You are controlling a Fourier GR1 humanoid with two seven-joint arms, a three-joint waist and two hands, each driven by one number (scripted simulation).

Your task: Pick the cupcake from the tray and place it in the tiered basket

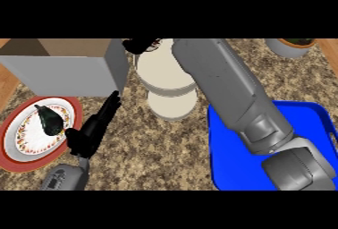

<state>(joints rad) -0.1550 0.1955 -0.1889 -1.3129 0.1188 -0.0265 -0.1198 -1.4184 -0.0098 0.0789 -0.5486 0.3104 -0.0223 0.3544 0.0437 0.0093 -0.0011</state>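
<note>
On the speckled counter (171,143), the right hand (140,45) curled round the cupcake (154,44) above the tiered basket (165,76); the left hand (89,129) rested, fingers straight

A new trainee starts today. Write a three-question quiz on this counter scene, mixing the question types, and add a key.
1. True or false: the cupcake lies on the blue tray.
2. Which hand is over the tiered basket? A. left hand B. right hand C. neither
3. What lies on the red-rimmed plate?

Key: 1. False; the right hand holds it above the basket. 2. B; the left hand is open beside the plate. 3. A dark green vegetable.
</note>
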